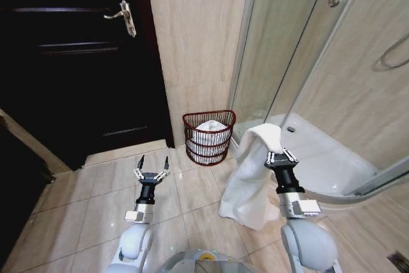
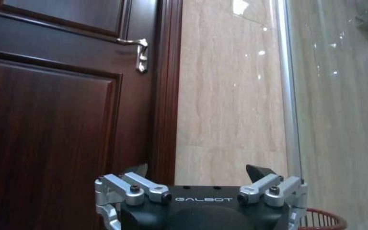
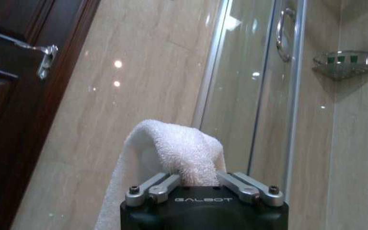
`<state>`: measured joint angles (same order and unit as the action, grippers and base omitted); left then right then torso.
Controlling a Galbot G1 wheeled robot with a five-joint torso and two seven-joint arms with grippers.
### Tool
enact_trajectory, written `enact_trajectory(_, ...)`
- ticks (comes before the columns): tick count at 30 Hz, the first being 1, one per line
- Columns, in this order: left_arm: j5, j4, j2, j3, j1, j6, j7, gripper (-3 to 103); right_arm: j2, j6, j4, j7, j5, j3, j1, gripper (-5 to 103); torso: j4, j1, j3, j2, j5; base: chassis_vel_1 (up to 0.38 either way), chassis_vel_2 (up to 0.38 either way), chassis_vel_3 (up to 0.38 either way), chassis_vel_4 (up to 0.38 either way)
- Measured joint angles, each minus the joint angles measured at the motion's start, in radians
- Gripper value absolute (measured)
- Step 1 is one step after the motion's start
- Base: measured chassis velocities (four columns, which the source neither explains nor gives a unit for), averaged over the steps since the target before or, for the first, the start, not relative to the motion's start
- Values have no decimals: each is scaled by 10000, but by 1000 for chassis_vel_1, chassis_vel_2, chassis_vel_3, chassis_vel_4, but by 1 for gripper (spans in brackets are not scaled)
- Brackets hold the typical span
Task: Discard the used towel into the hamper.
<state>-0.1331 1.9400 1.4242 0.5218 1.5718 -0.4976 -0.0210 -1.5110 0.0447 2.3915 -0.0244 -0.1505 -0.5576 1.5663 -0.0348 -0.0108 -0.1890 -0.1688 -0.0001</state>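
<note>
Right wrist view: GALBOT-marked right gripper (image 3: 200, 184), jaws clamping towel (image 3: 171, 148); head view: left gripper (image 1: 151, 165) jaws spread, empty.

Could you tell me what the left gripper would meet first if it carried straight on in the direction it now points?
Probably the beige tiled wall, near the door frame. The left gripper, jaws open, points forward over bare floor; the hamper sits off to its right. Depth is hard to judge.

white towel (image 1: 250, 177) hanging, wire hamper (image 1: 209, 137) upright
</note>
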Motion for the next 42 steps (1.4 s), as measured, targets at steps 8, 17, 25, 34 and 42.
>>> enact_trajectory(8,168,37,79,-81,48,103,-121,100,211,-210,128,101,531,-134,-157,4,1,-73,-164,-239,2,0,0,0,0)
enact_trajectory(17,299,112,105,-225,166,213,-352,100,291,-394,223,69,948,-110,-346,4,1,-174,-440,-617,2,0,0,0,0)
enact_trajectory(25,346,143,108,-272,215,247,-413,100,311,-413,306,75,1031,-158,-284,4,0,-309,-673,-986,1,18,19,18,13)
enact_trajectory(34,428,157,102,-229,190,333,-514,100,339,-417,371,96,1117,-198,-307,4,-2,-381,-853,-1236,0,18,23,20,22)
enact_trajectory(42,457,79,142,-207,121,444,-576,100,433,-475,382,98,1346,-276,-512,4,-3,-422,-949,-1373,1,0,0,0,0)
